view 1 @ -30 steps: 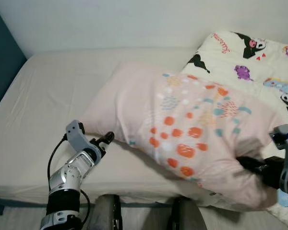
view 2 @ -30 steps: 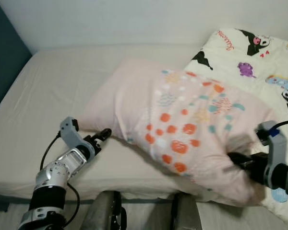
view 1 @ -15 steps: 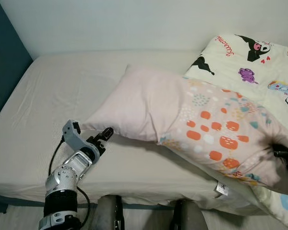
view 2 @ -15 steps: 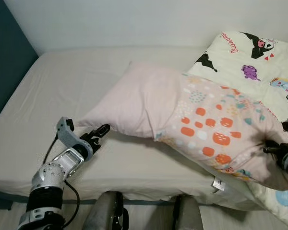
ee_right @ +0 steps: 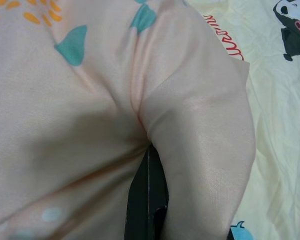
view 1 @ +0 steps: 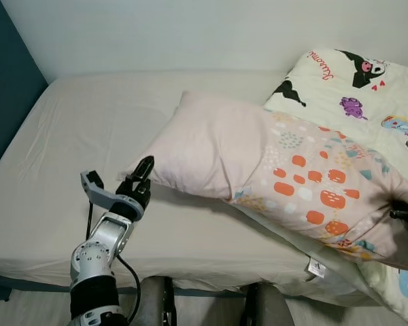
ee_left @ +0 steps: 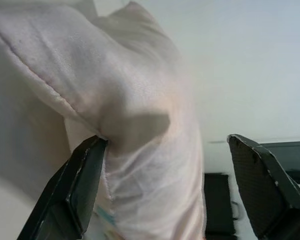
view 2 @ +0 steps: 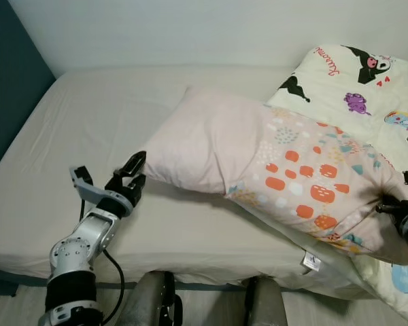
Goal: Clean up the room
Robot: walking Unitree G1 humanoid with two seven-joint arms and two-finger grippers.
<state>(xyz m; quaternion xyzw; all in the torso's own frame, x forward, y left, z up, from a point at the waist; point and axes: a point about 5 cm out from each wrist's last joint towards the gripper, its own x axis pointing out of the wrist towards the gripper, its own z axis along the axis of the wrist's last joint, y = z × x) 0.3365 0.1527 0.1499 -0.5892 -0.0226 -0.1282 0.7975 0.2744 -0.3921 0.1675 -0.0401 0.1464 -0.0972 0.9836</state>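
The pillow (view 1: 272, 170) now lies settled across the middle of the bed (view 1: 75, 136), its right end on the quilt (view 1: 353, 81), since the left gripper (view 1: 141, 178) has let go with fingers spread at its near-left corner, while the right gripper (view 2: 400, 209) stays pinched shut on its right end.

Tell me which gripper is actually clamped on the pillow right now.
The right gripper: its fingers are pinched shut on the pillow at its patterned end. The left gripper stands open at the plain pink corner.
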